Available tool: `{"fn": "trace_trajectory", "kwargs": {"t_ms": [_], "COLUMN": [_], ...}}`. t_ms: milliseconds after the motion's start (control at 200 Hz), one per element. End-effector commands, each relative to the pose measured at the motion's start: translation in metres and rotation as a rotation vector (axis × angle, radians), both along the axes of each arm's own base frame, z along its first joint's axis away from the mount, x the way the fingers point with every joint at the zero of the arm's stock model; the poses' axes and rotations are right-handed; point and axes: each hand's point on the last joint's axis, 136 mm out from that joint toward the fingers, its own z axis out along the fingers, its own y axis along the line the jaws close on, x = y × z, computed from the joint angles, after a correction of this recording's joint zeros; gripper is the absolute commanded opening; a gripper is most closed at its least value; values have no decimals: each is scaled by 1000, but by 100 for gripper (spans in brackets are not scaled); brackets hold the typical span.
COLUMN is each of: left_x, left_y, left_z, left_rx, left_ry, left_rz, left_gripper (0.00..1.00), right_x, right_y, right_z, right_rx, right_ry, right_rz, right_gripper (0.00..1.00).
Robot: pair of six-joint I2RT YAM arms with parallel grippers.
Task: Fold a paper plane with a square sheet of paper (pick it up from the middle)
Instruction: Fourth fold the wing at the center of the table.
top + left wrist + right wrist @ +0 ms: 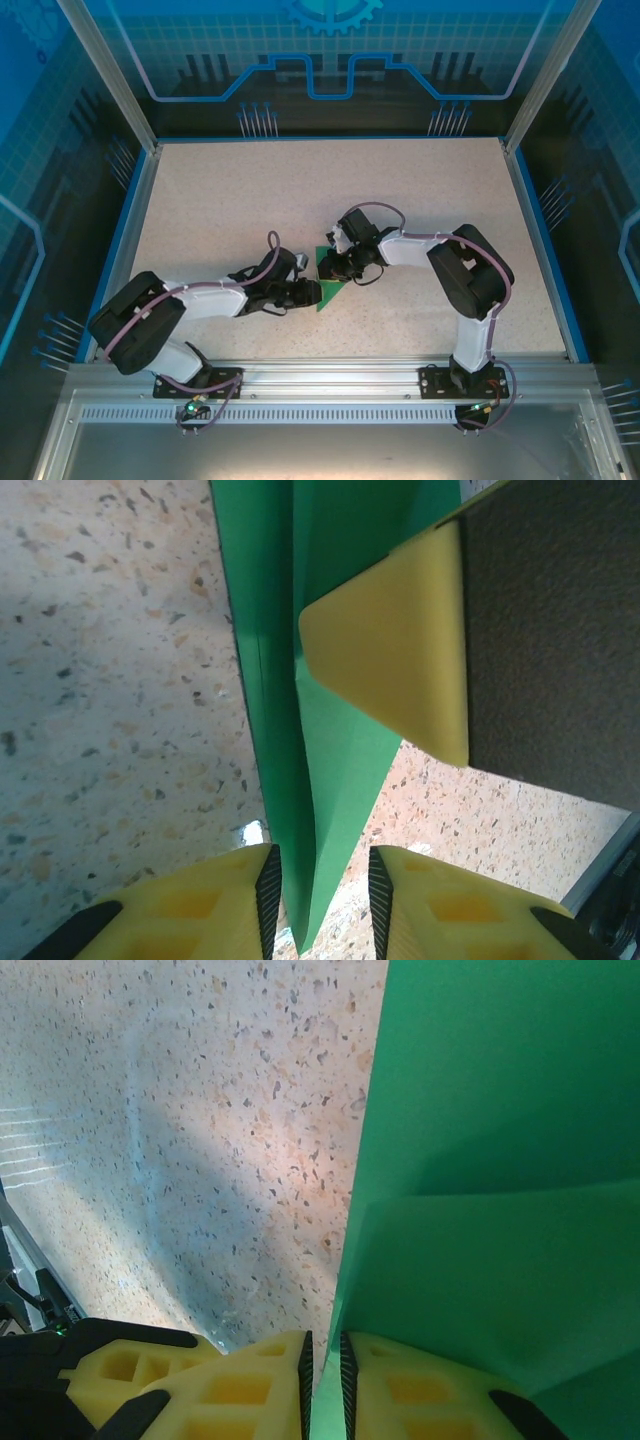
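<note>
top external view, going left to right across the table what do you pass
left arm → green paper → right arm

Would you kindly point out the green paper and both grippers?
green paper point(325, 770), left wrist view, creased middle.
left gripper point(323, 895), left wrist view, between its fingertips.
right gripper point(325, 1370), right wrist view, between its fingertips.

We see both arms bent inward over the speckled counter point(250, 190). Between them lies the folded green paper point(331, 295), a small pointed shape. The left gripper point(308, 291) meets it from the left side and the right gripper point(336, 267) from the far side. How their fingers stand we cannot tell.
</note>
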Motion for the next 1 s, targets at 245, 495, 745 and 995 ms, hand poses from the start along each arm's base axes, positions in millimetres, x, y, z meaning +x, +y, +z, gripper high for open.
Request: {"fn": "trace_trajectory", "kwargs": {"t_ms": [245, 495, 745, 995], "left_x": [5, 8, 3, -2], "left_y": [-21, -21, -4, 7], "left_z": [2, -1, -18, -23], "left_rx": [-49, -42, -28, -28], "left_ry": [-1, -4, 28, 34], "left_rz": [-61, -44, 52, 109], "left_gripper": [31, 18, 1, 0], "right_x": [2, 2, 10, 16], "right_y": [2, 2, -7, -29], "right_z": [14, 16, 36, 49], "right_rx": [13, 19, 33, 46], "right_ry": [-20, -21, -64, -93], "right_rz": [5, 10, -21, -73], "right_gripper": [20, 20, 23, 25]}}
